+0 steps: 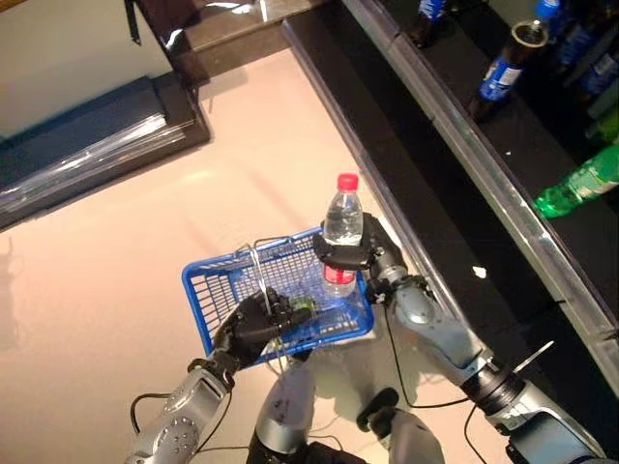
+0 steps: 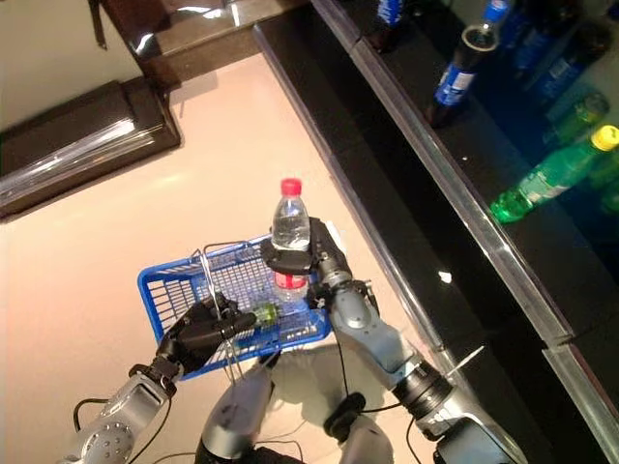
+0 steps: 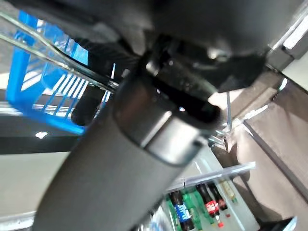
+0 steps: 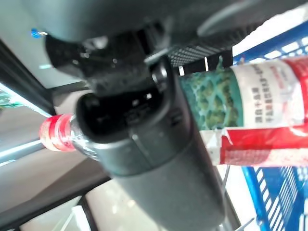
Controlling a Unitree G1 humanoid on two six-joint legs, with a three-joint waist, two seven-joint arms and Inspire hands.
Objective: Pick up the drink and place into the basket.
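- Water bottle (image 1: 342, 232), clear with red cap: stands upright, long axis vertical, cap up, over the right end of the blue basket (image 1: 208, 290).
- Lower part of the bottle, with the red label band, sits at or just inside the basket's right rim; cannot tell whether the base touches the basket floor.
- Right hand (image 1: 360, 253): fingers curled round the bottle's middle, clamped on it; the right wrist view shows the thumb across the label, so the bottle is in this hand, not free.
- The key relation: bottle directly above the basket's right corner, hand on its right side, basket interior just to the left and below.
- Judgement: the move left is a short descent and letting go, maybe a slight shift left so the base clears the rim.
- Left hand (image 1: 253, 324): closed on the basket's wire handle (image 1: 259, 275) at the near edge, steadying it.
- Something small and green (image 1: 302, 304) already lies in the basket near the left hand's fingers; may crowd the landing spot.
- Far right: dark shelf (image 1: 503, 145) with more bottles, well apart.
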